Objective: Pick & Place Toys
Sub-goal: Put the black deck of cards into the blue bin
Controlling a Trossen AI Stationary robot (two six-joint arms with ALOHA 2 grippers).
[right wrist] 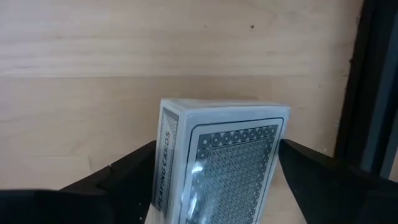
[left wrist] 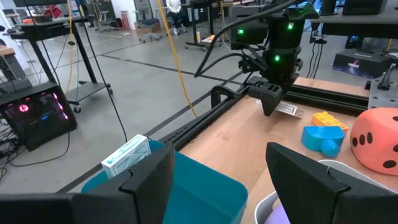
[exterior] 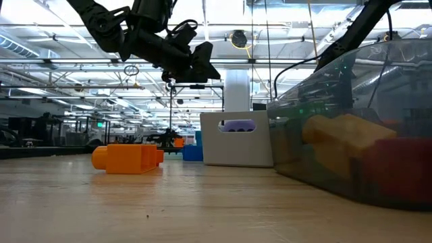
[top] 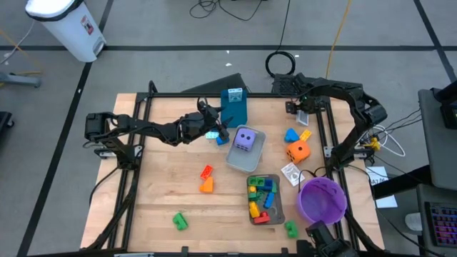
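My left gripper (top: 214, 130) hangs open and empty above the table, over a small blue brick (top: 212, 135) beside the teal box (top: 233, 107). A purple die (top: 245, 139) sits in a grey tray (top: 251, 163). An orange die (top: 298, 150), a blue brick (top: 290, 135) and a yellow brick (top: 305, 134) lie to the tray's right. Red (top: 206, 171), orange (top: 206, 185) and green bricks (top: 179, 221) lie loose on the wood. My right gripper (right wrist: 217, 180) is open at the far right, low over a card deck (right wrist: 221, 155). My right gripper points down, one finger (right wrist: 127, 171) on either side of the card deck's long sides (right wrist: 163, 162). The deck seems to lie on the table. I cannot tell whether the fingers touch it.
A second grey tray (top: 278, 207) near the front holds several bricks. A purple bowl (top: 322, 198) stands to its right, with a green brick (top: 290, 228) at the front edge. The teal box holds a card pack (left wrist: 127, 155). Black frame rails (top: 143, 107) border the table.
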